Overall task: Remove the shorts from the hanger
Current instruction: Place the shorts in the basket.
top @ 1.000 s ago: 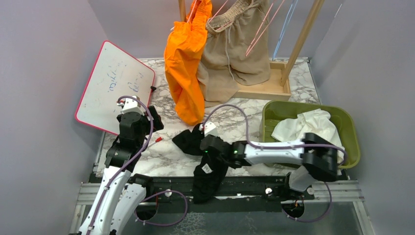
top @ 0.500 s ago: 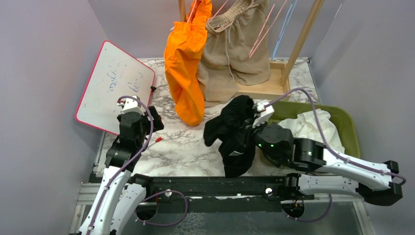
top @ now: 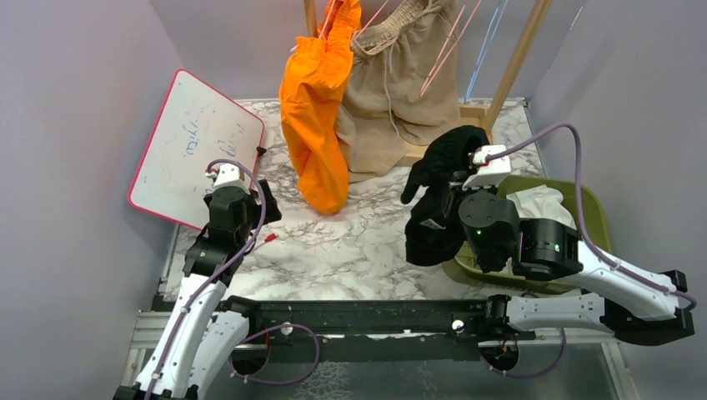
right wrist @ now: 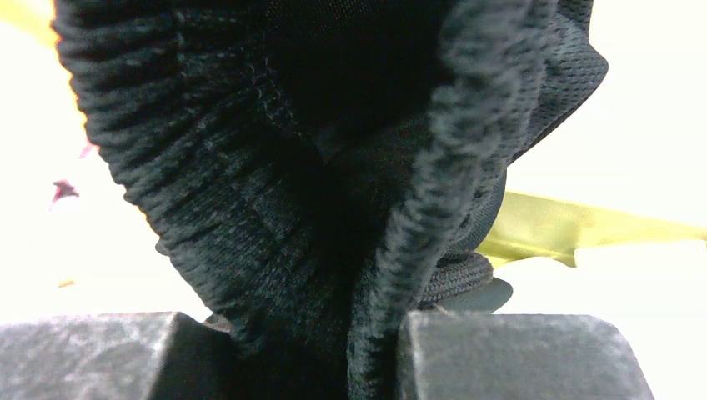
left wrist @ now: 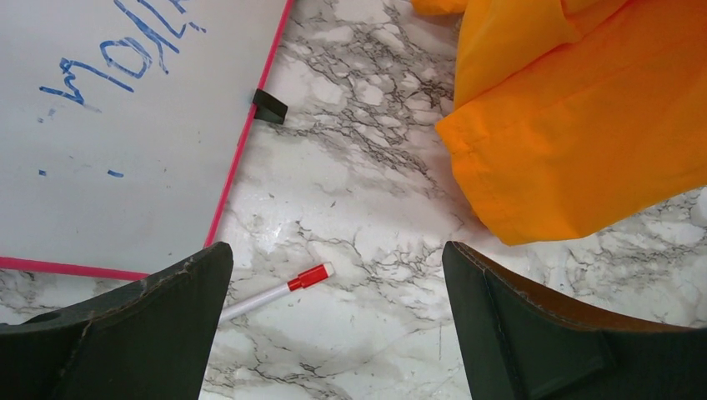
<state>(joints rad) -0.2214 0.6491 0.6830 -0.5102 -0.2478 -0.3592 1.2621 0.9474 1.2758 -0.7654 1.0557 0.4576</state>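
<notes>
- Two pairs hang on the wooden rack (top: 467, 142) at the back: the orange shorts (top: 315, 125) and the tan shorts (top: 396, 100), both where they were a second ago.
- The black shorts (top: 438, 196) have changed place. A second ago they lay slumped over the near edge of the marble table (top: 350, 250); now they dangle in the air by the left rim of the green bin (top: 596, 225).
- The right gripper (right wrist: 375, 350) has swung from the table's middle up and to the right. Its jaws are pinched narrow on the gathered waistband, and fabric fills the gap between the fingers in the wrist view.
- The white shorts (top: 542, 204) lie inside the bin, so the black pair looks headed there too. I judge it about to be dropped in as the second pair done.
- The left gripper (left wrist: 333, 333) is spread wide and holds nothing. It hovers over the red-capped marker (left wrist: 279, 287), near the whiteboard (top: 192, 142) and the orange hem, and has barely shifted.
- Roughly half the task appears finished, with the two hanging pairs left to pull down.
</notes>
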